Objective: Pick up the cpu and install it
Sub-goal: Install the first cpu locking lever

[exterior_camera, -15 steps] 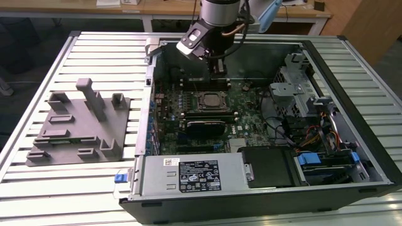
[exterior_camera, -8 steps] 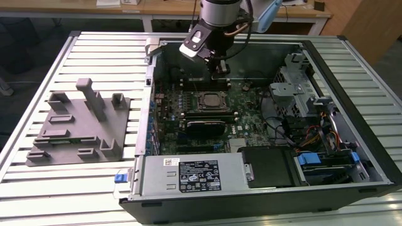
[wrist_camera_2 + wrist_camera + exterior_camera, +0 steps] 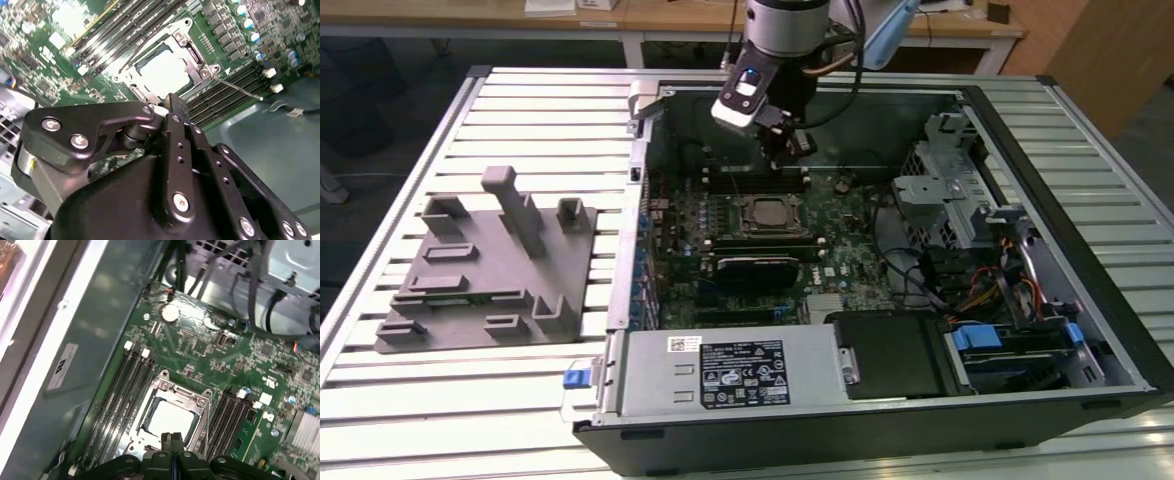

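Silvery cpu (image 3: 170, 420) flat in mobo socket (image 3: 167, 412).

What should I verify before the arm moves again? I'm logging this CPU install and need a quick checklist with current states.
1. cpu lies flat inside the socket frame: ok, seen in both wrist views.
2. gripper fingers closed together with nothing between them: ok.
3. Gripper above the socket, inside the computer case: ok in the exterior view.
4. Socket lever latched: not ok, it sticks out sideways.
5. Cpu fully seated on its pins: cannot tell.

Grey plastic tray (image 3: 480, 275) with upright posts — beside open computer case (image 3: 881, 260).
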Motion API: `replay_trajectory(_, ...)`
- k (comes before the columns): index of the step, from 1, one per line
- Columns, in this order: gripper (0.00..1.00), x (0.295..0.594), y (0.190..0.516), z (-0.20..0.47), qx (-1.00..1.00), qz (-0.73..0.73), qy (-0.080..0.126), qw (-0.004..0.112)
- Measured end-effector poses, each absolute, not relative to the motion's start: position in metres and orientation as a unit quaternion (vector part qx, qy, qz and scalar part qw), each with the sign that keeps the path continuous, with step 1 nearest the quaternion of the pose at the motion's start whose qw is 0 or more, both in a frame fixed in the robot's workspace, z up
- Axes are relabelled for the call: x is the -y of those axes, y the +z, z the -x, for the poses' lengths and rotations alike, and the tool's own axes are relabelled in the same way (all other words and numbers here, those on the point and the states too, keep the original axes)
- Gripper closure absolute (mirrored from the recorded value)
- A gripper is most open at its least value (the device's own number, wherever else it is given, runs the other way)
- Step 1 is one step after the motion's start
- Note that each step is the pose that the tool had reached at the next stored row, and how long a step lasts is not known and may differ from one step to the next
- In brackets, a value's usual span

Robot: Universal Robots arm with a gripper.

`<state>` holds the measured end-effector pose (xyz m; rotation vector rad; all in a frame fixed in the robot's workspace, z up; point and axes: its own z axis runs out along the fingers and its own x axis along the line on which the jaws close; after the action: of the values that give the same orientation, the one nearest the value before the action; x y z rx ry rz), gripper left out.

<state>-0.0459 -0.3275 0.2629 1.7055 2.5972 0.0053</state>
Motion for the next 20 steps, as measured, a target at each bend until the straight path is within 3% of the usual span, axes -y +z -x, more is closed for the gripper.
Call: replay_trajectory(20,0.89,0.3275,0.2629,0.0461,-0.873,-0.488,0.003,0.017)
